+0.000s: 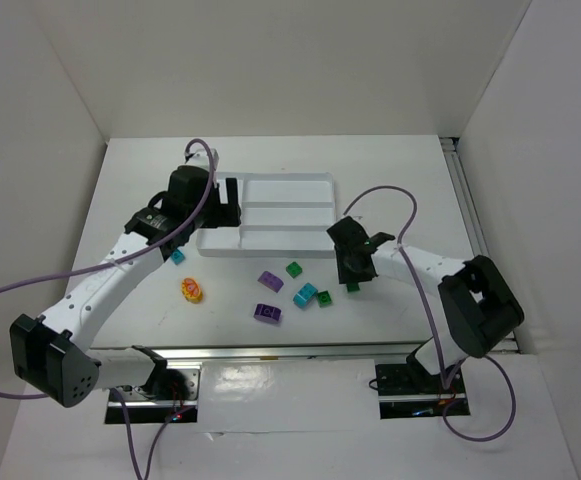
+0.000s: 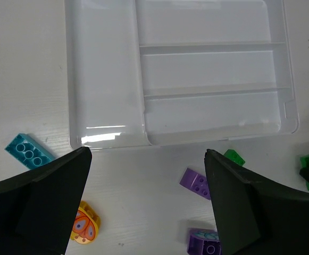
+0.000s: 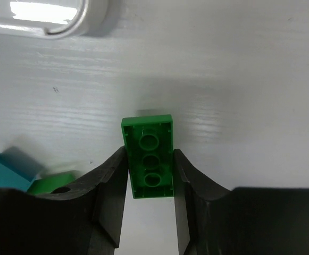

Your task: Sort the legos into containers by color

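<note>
The white tray (image 1: 270,243) lies at the table's middle back, and all its sections that show are bare. My left gripper (image 1: 213,226) hovers open and empty over the tray's near left corner; its jaws are spread wide in the left wrist view (image 2: 148,154). My right gripper (image 1: 353,278) is shut on a green brick (image 3: 147,133) just above the table, right of the loose pieces. Loose on the table are a cyan brick (image 1: 177,256), an orange-yellow piece (image 1: 191,290), two purple bricks (image 1: 270,281) (image 1: 266,313), a green brick (image 1: 294,269), a cyan brick (image 1: 305,294) and a green brick (image 1: 324,298).
The left wrist view shows the tray's rim (image 2: 72,79), the cyan brick (image 2: 29,151), the orange piece (image 2: 84,226), a purple brick (image 2: 197,182) and a green brick (image 2: 234,157). White walls enclose the table. A metal rail (image 1: 465,200) runs along its right edge.
</note>
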### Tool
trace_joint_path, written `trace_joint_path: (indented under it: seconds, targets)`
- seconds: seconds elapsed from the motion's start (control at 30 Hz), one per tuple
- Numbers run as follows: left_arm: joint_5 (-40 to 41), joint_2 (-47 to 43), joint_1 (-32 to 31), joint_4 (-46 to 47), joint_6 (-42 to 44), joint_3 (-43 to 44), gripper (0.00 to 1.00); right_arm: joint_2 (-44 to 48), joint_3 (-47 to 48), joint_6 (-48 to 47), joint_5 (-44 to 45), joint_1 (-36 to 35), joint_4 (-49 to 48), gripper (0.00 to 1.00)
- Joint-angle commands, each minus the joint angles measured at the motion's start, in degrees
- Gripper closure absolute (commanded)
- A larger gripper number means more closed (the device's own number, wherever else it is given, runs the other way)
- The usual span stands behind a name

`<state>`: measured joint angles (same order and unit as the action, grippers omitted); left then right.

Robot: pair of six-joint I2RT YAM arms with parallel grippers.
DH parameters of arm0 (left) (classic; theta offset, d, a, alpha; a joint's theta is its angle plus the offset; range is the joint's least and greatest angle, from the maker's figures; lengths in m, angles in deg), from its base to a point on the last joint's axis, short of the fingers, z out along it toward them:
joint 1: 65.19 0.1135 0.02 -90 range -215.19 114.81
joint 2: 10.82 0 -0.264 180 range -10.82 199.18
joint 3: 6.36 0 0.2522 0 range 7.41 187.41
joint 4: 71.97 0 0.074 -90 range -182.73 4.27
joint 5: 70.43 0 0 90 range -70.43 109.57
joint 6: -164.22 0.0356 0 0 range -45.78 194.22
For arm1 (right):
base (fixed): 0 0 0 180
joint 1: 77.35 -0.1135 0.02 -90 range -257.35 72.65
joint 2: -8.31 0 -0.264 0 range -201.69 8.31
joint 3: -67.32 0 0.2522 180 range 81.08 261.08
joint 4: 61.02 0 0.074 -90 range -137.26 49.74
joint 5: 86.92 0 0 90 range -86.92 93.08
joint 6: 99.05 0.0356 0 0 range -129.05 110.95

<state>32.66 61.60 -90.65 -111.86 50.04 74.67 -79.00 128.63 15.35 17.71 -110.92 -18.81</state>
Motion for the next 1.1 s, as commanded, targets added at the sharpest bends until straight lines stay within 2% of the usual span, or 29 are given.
trace_joint_path:
  seconds: [0.0,0.2,0.27,0.4,0.5,0.63,0.8,1.07]
  targets:
    - [3.61,-0.70,-0.21,1.17,0.10,-0.03,0.00,5.21,4.74,0.65,3.82,-0.19,2.84,0.84]
    - [6.00,2.36,-0.21,-2.87,-4.46,1.38,0.00,6.10,15.89,-1.11,4.97,-0.19,3.11,0.84]
    - [5.46,2.37,0.32,-3.49,-5.52,2.08,0.00,2.86,19.92,-2.94,4.97,-0.19,1.18,0.84]
    - [2.57,0.97,0.32,-3.67,-4.82,0.51,0.09,-4.96,28.53,-5.24,3.13,-0.19,-0.23,0.82]
    - [0.12,0.35,0.32,-3.66,-4.82,-0.81,0.09,-10.68,34.25,-5.24,0.75,-0.19,-2.60,0.82]
    - [0.10,0.35,0.32,-4.19,-6.66,-1.35,0.02,-16.92,39.54,-5.24,-1.62,-0.19,-3.13,0.82]
    - [1.42,-0.70,0.32,-5.51,-8.16,-1.35,0.01,-19.83,40.43,-5.24,-3.47,-0.72,-3.13,0.82]
    - [0.89,0.43,0.32,-5.51,-8.16,-1.35,0.01,-17.90,32.00,-3.05,-5.23,-1.86,-5.07,0.81]
